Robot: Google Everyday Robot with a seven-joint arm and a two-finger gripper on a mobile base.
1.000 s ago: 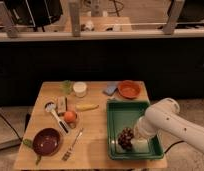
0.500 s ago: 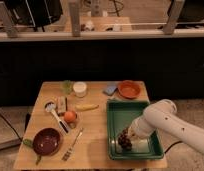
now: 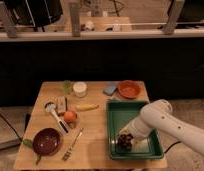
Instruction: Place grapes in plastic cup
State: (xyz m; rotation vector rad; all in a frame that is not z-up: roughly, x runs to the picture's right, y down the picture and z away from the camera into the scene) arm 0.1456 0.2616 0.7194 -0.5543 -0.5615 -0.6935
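Note:
The grapes (image 3: 125,141), a small dark purple bunch, lie in the near left part of a green tray (image 3: 145,111). My gripper (image 3: 132,134) comes in from the right at the end of the white arm (image 3: 162,120) and sits right over the grapes' right side, mostly hidden by the wrist. A pale green plastic cup (image 3: 67,87) stands at the table's far left, next to a white cup (image 3: 80,89), well away from the gripper.
An orange bowl (image 3: 129,89) and a blue sponge (image 3: 110,90) sit at the back. A banana (image 3: 87,107), an orange fruit (image 3: 70,116), a maroon bowl (image 3: 47,141), a fork (image 3: 72,146) and a brush (image 3: 57,116) lie on the left.
The arm has moved slightly left, bringing the gripper closer onto the grapes. The grapes stay in the tray.

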